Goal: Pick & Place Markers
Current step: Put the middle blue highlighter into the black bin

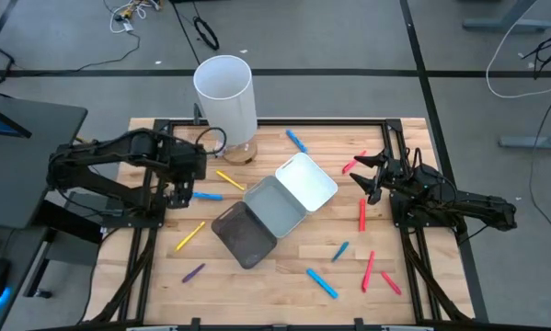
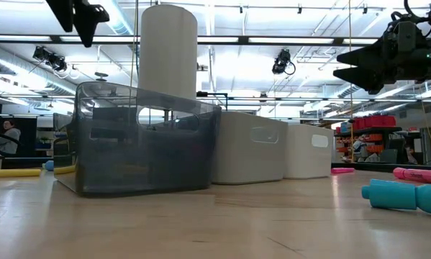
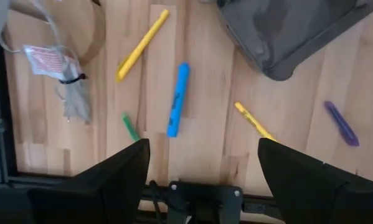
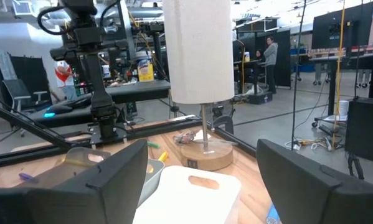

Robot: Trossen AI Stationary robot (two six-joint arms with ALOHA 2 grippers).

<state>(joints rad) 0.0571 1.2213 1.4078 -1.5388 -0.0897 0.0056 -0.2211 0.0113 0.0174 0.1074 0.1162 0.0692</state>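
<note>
My left hand (image 1: 176,191) hovers with fingers spread, empty, right over a blue marker (image 3: 178,98) lying flat on the wooden desk (image 1: 275,276), its long axis running straight out between my fingers, while my right hand (image 1: 370,176), also spread, waits far across the desk.
</note>
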